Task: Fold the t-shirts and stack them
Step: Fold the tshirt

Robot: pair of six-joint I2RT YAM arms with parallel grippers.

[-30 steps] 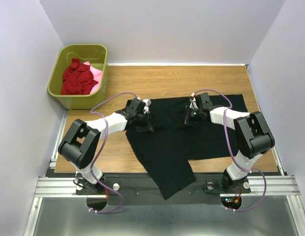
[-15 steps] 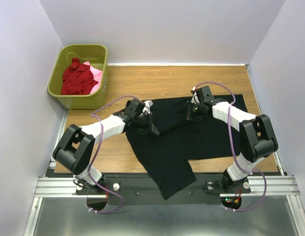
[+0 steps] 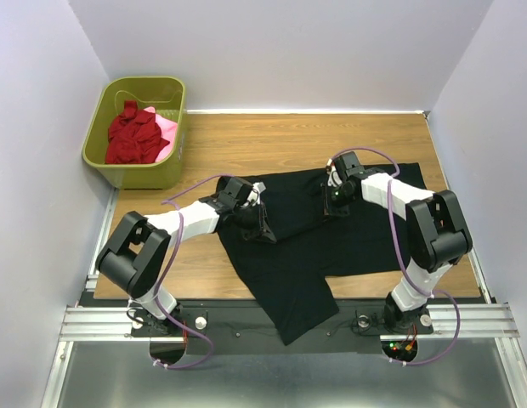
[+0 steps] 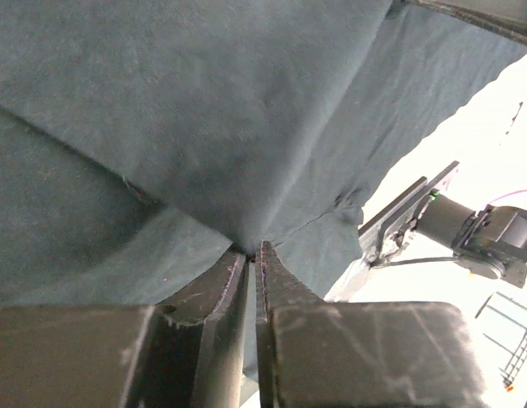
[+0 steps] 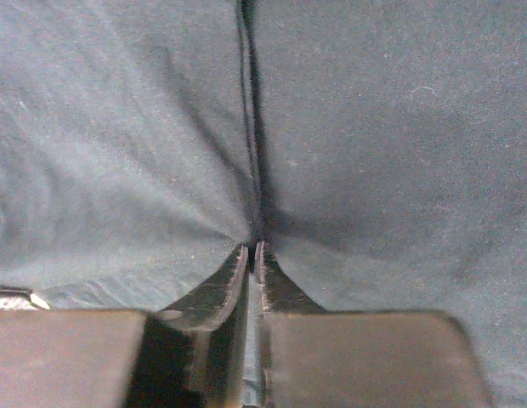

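**One Shirt Under Way, Two Still in the Basket**

The black t-shirt [image 3: 331, 238] lies spread, rumpled, on the wooden table [image 3: 272, 140], to the right of the olive-green basket [image 3: 132, 177]. My left gripper [image 4: 253, 251], the one closer to the basket, and my right gripper [image 5: 253, 246], farther from it, each pinch a tuck of the shirt's cloth between nearly closed jaws. I judge the first fold barely begun. The dark red t-shirt [image 3: 132, 136] and pink t-shirt [image 3: 166, 127] sit crumpled inside the basket, and no stack exists yet.
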